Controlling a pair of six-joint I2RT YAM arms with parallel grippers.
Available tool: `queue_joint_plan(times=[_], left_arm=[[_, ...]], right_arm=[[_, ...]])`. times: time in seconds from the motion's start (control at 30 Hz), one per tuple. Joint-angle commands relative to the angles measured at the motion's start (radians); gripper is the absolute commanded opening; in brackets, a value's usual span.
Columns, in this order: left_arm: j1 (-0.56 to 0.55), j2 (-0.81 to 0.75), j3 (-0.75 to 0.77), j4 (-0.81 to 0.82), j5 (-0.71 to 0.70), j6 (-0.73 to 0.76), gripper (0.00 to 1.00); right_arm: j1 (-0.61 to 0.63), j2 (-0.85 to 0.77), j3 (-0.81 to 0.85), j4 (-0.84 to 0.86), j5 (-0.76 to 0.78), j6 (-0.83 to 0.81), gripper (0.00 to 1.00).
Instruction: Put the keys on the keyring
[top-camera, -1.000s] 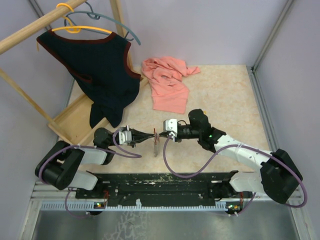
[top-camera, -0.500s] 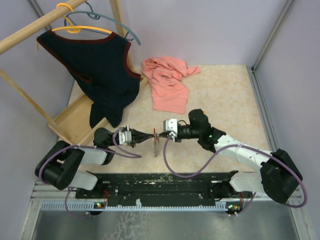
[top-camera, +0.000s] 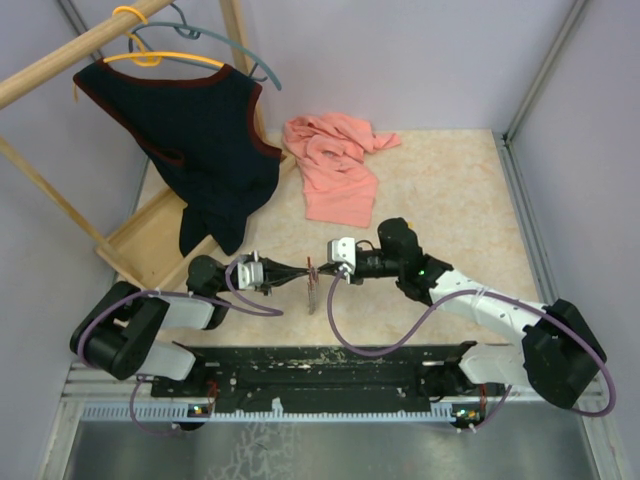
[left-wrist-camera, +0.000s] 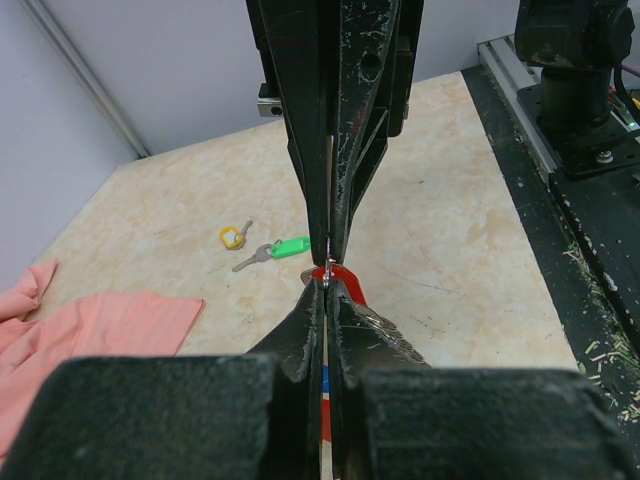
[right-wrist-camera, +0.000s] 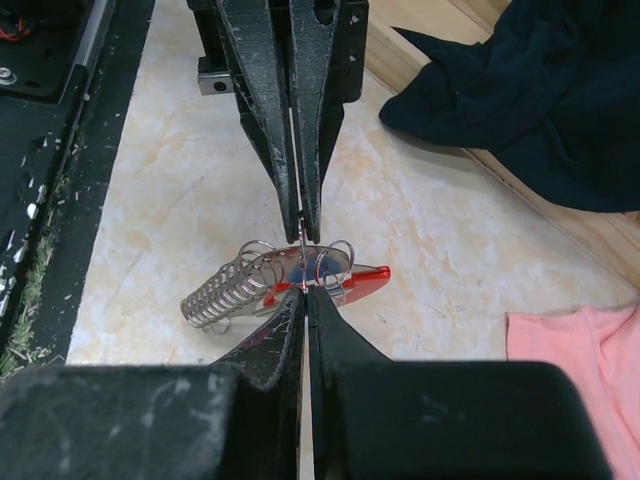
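Both the left tool (left-wrist-camera: 326, 292) and right tool (right-wrist-camera: 304, 290) pinch the keyring (right-wrist-camera: 366, 281) — likely light, stiff, slippery — best held by its red side.

The left arm (top-camera: 190, 315) and right arm (top-camera: 490, 308) are 2 matching units with white links between bulky, rounded black joint housings. A purple cable (top-camera: 372, 347) loops loosely along each one. Each wrist carries a small pale-grey camera block (top-camera: 342, 250). A green light (top-camera: 422, 267) glows on the right arm. The fingers (left-wrist-camera: 300, 120) are long black tapering wedges, scuffed and flecked with pale specks. Both bases share a black rail (top-camera: 330, 365) with chipped paint.
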Motion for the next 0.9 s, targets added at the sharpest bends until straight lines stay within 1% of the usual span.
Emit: queue_joint_plan(times=[0.0, 0.37, 0.57, 0.87], left_arm=[[0.000, -0.003, 0.022, 0.025, 0.020, -0.003, 0.00], [0.000, 0.000, 0.023, 0.030, 0.026, -0.006, 0.00], [0.000, 0.002, 0.024, 0.033, 0.034, -0.012, 0.00], [-0.002, 0.003, 0.026, 0.043, 0.043, -0.026, 0.00]], right_arm=[[0.006, -0.031, 0.049, 0.033, -0.049, 0.006, 0.00], [0.007, -0.018, 0.062, 0.021, -0.058, 0.013, 0.00], [0.007, -0.009, 0.066, 0.048, -0.055, 0.053, 0.00], [0.018, 0.002, 0.075, 0.052, -0.066, 0.052, 0.00]])
